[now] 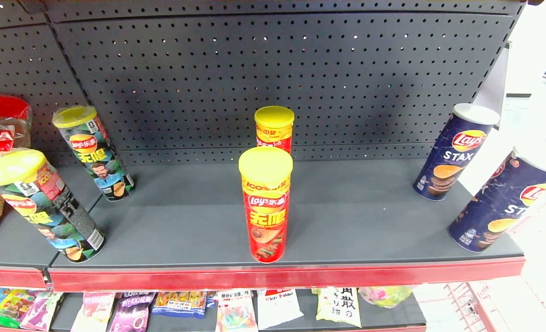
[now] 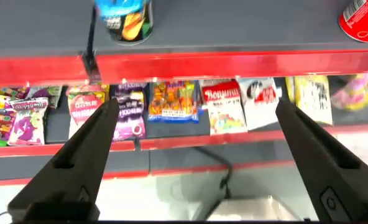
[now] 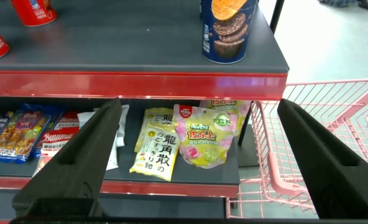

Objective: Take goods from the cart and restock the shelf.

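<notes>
On the grey shelf (image 1: 346, 216) a red chip can (image 1: 266, 207) with a yellow lid stands at the front centre, and a second red can (image 1: 274, 129) stands behind it. Two dark multicolour cans (image 1: 42, 205) (image 1: 93, 152) stand at the left, two navy cans (image 1: 455, 152) (image 1: 507, 203) at the right. My left gripper (image 2: 196, 155) hangs open below the shelf's red front edge (image 2: 234, 65), holding nothing. My right gripper (image 3: 199, 162) is open too, low in front of the shelf's right end, under a navy can (image 3: 227, 28). The pink wire cart (image 3: 333, 143) stands to the right.
The lower shelf (image 1: 383, 316) holds several snack bags, among them a yellow bag (image 3: 159, 143), a green bag (image 3: 206, 134) and a purple bag (image 2: 127, 115). A perforated back panel (image 1: 273, 78) closes the shelf behind. Free shelf room lies either side of the red cans.
</notes>
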Tool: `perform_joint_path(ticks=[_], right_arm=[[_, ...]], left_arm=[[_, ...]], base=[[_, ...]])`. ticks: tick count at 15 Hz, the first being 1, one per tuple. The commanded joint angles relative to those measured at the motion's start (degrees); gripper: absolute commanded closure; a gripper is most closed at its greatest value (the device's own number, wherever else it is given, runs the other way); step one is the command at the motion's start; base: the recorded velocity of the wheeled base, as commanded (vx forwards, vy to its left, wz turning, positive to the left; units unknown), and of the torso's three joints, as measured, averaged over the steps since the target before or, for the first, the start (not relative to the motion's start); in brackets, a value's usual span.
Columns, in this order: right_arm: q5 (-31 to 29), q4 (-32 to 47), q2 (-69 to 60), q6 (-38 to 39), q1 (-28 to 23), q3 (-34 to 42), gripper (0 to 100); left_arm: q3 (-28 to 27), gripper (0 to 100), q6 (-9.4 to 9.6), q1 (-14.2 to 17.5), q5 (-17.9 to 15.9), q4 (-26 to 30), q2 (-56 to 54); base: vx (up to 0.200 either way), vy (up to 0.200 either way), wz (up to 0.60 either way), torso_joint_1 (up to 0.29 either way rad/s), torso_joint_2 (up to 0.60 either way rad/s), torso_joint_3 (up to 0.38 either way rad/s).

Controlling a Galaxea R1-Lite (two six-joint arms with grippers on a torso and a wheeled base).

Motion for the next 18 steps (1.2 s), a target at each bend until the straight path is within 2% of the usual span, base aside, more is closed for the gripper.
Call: perform_joint_path(ticks=[1,3,4,5,6,7,8,9,18], right_arm=[[0.0,0.0,0.0,0.0,0.0,0.0,0],[0.0,0.0,0.0,0.0,0.0,0.0,0],[0.0,0.0,0.0,0.0,0.0,0.0,0],[0.0,0.0,0.0,0.0,0.0,0.0,0],[0.0,0.1,0.0,0.0,0.0,0.0,0],[0.0,0.1,0.0,0.0,0.0,0.0,0],[0.0,0.0,0.0,0.0,0.0,0.0,0],[0.0,0.0,0.0,0.0,0.0,0.0,0],[0.0,0.1,0.0,-0.4,0.0,0.0,0]], left_arm=[[8.2,0,-0.89,0.1,-0.7,-1.5,-19.3],[9.0,0,-1.24,0.1,-0.2,-3.2,-19.3],[9.9,0,-1.24,0.1,1.3,-4.8,-19.3],[11.5,0,-0.89,0.1,4.2,-8.3,-19.3],[13.7,0,0.43,0.1,4.4,-12.6,-19.3],[15.8,0,2.54,0.1,1.7,-15.5,-19.3],[15.8,0,2.63,0.1,1.3,-14.9,-19.3],[15.7,0,1.84,0.1,1.6,-14.7,-19.3],[15.7,0,2.10,0.1,1.7,-14.7,-19.3]], base=[[0.000,0.000,0.00,0.000,0.00,0.000],[0.000,0.000,0.00,0.000,0.00,0.000],[0.000,0.000,0.00,0.000,0.00,0.000],[0.000,0.000,0.00,0.000,0.00,0.000],[0.000,0.000,0.00,0.000,0.00,0.000],[0.000,0.000,0.00,0.000,0.00,0.000],[0.000,0.000,0.00,0.000,0.00,0.000],[0.000,0.000,0.00,0.000,0.00,0.000],[0.000,0.000,0.00,0.000,0.00,0.000]])
